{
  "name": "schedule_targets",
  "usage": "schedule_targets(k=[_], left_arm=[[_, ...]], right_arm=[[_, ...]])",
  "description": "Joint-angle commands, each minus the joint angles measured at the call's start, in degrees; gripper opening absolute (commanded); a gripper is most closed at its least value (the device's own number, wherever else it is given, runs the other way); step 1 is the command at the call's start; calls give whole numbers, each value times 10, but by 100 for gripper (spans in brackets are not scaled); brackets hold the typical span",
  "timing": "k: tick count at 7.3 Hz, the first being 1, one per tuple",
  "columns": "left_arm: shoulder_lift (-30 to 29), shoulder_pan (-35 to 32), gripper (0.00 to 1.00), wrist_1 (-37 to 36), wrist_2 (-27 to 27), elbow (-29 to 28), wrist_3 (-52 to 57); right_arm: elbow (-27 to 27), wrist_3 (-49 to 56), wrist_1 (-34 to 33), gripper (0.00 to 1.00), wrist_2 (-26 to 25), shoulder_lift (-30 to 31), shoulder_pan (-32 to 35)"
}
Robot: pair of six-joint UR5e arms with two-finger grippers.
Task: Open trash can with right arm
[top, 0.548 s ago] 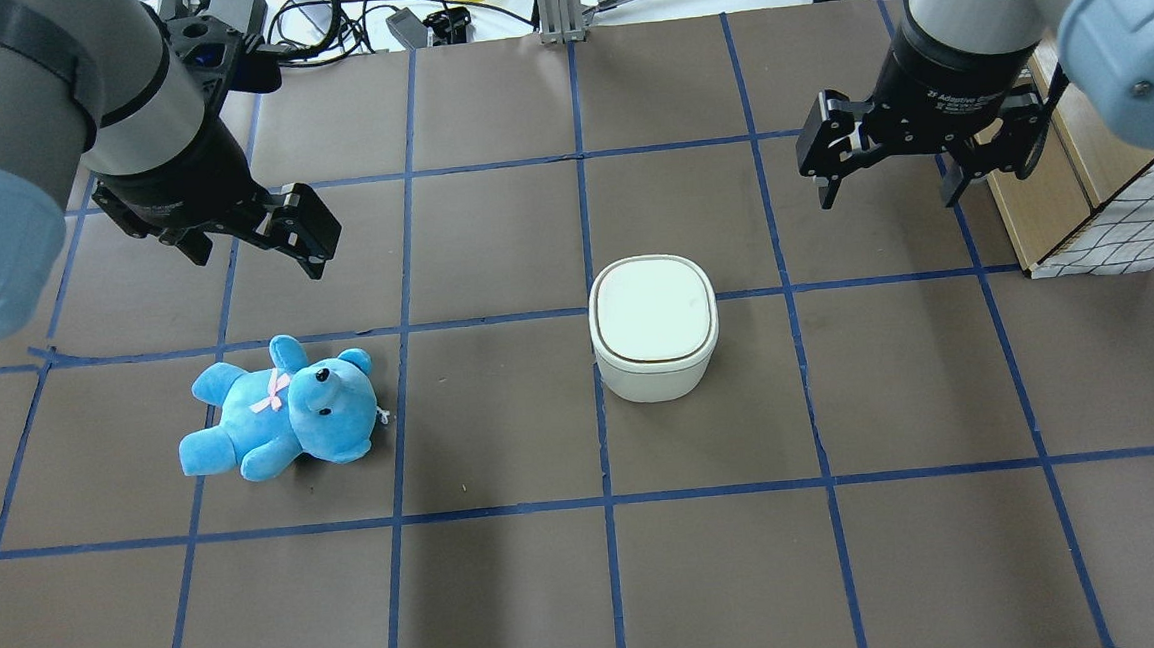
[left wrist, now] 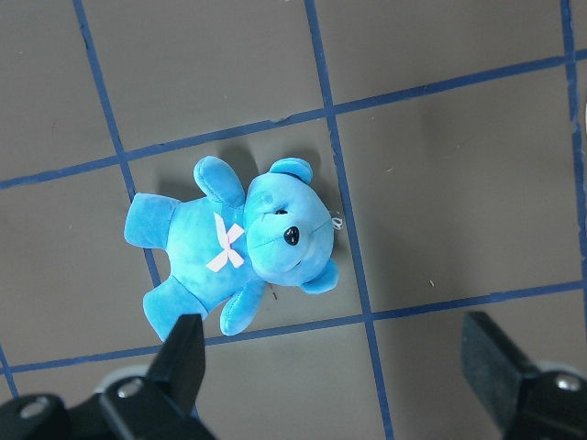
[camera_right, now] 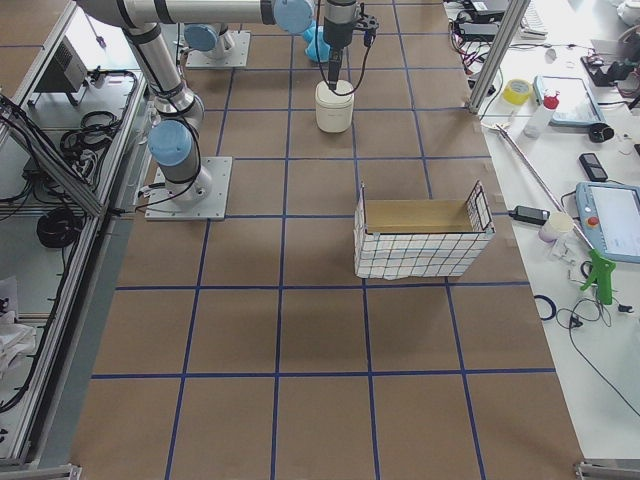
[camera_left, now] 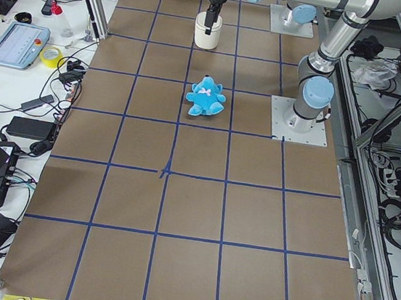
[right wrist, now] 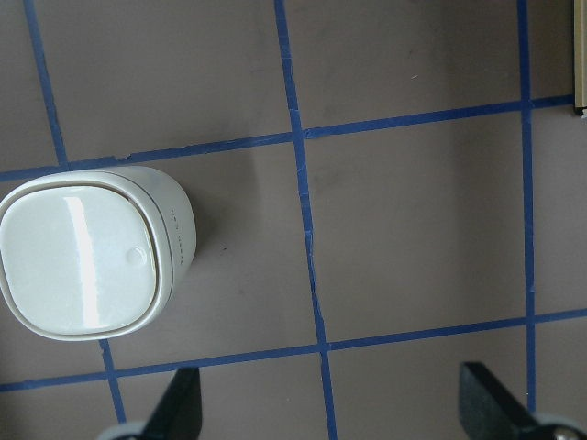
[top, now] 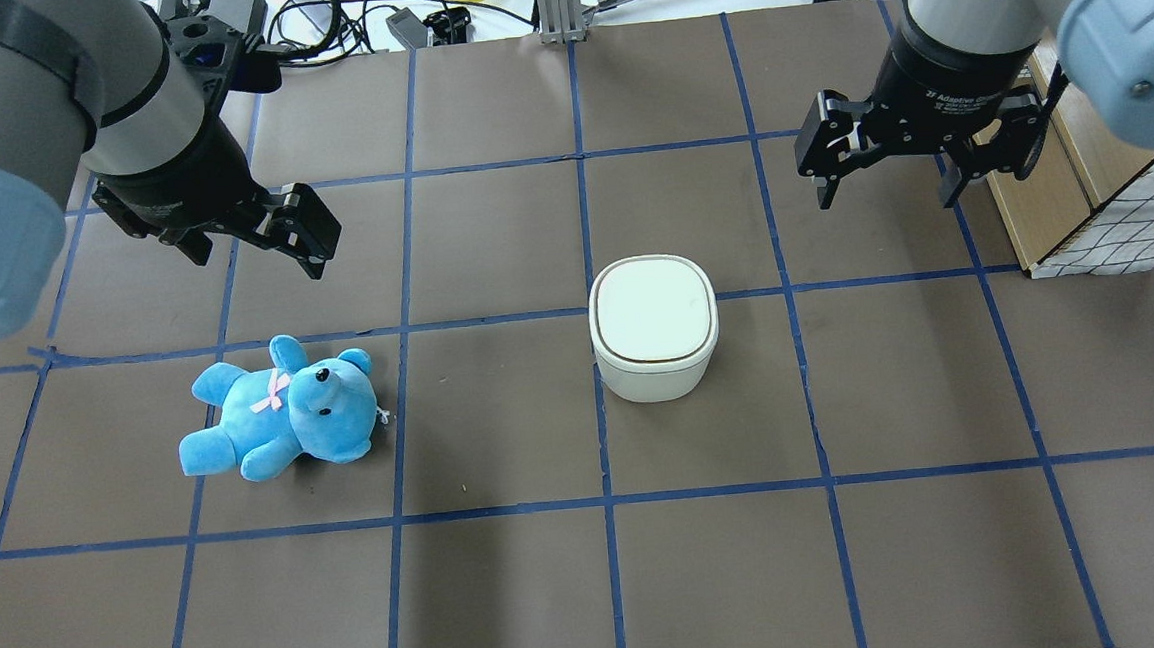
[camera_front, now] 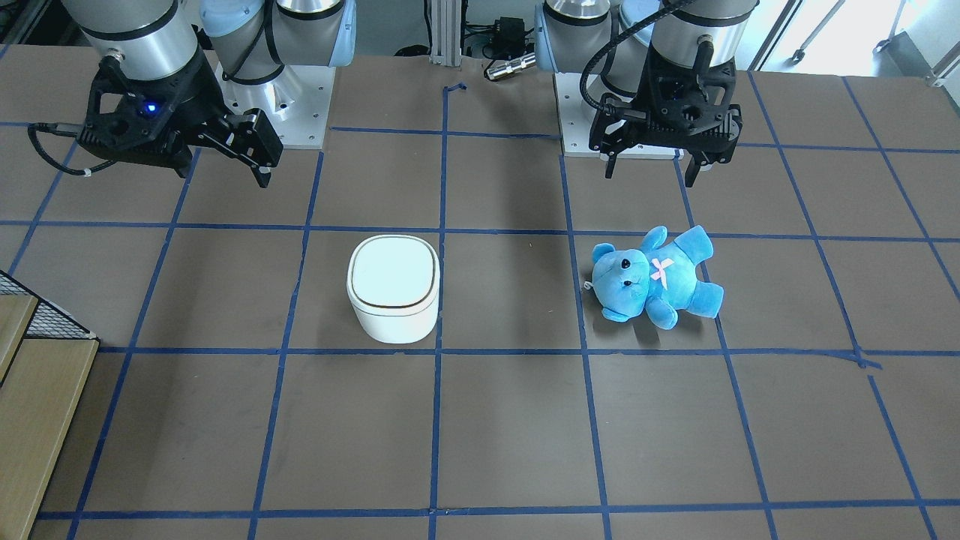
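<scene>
The white trash can (top: 653,324) stands near the table's middle with its flat lid shut; it also shows in the front view (camera_front: 393,289) and at the left of the right wrist view (right wrist: 87,266). My right gripper (top: 887,195) hangs open and empty above the table, behind and to the right of the can, apart from it; its blue light shows in the front view (camera_front: 223,178). My left gripper (top: 258,263) is open and empty, above and behind the blue teddy bear (top: 282,412), which lies on its back (left wrist: 243,252).
A cardboard box with a white grid wrap (top: 1080,193) stands on the table's right side, close to my right gripper. Cables and small devices (top: 338,18) lie beyond the far edge. Blue tape lines mark the brown table (top: 613,582).
</scene>
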State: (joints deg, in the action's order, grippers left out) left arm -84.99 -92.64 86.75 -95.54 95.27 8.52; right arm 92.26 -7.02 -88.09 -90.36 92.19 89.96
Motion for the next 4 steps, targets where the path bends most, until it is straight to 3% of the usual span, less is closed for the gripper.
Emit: schedule_targets(k=[1, 4], left_arm=[[0, 0, 100, 0, 0, 0, 0], [0, 0, 100, 0, 0, 0, 0]], right_arm=[[2, -1, 0, 100, 1, 0, 0], [2, -4, 3, 100, 1, 0, 0]])
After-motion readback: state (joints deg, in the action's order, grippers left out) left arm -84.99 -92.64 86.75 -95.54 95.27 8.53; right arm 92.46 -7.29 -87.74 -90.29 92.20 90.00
